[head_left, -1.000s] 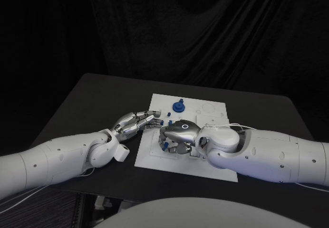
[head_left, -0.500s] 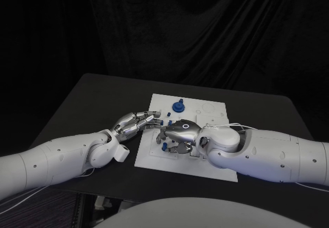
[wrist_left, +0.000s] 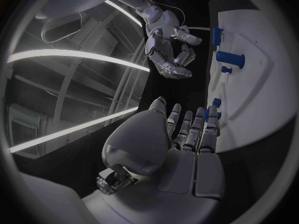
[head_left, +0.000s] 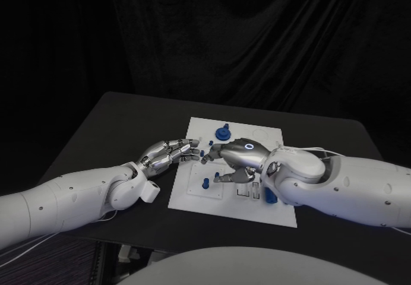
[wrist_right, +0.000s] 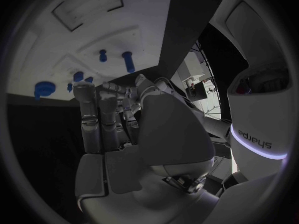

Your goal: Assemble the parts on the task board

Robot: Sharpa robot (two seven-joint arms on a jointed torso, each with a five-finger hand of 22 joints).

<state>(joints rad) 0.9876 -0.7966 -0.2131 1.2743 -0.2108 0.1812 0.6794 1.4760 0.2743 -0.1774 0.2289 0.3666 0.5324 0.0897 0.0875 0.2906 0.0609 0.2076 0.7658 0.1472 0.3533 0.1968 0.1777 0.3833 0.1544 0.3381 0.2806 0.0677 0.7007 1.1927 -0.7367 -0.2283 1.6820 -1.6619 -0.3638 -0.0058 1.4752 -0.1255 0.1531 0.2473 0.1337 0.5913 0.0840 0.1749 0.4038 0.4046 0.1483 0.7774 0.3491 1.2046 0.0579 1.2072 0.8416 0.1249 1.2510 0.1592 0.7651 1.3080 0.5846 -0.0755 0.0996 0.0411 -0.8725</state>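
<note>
The white task board (head_left: 195, 199) lies mid-table. A round blue knob (head_left: 223, 133) stands near its far edge. A blue peg (head_left: 206, 183) and a blue piece (head_left: 271, 196) sit nearer me. My right hand (head_left: 238, 157) hovers above the board's middle, fingers loosely curled downward, with nothing visibly in them. My left hand (head_left: 171, 153) hovers at the board's left edge with its fingers stretched out, the fingertips beside two small blue parts (head_left: 211, 142). The left wrist view shows those fingertips (wrist_left: 211, 122) at the board's rim (wrist_left: 261, 94) and the right hand (wrist_left: 168, 50) above. Two pegs (wrist_right: 127, 60) stand beyond the right hand's fingers (wrist_right: 102, 109).
Shallow recesses and slots mark the board's right half (head_left: 261, 136). Black table (head_left: 111, 124) surrounds the board, with a dark curtain behind. My right forearm (head_left: 342, 184) lies over the board's right edge.
My right hand has lifted off the board's near-left area and moved up and away, uncovering the blue peg and the blue piece by its wrist. The left hand has stayed put.
</note>
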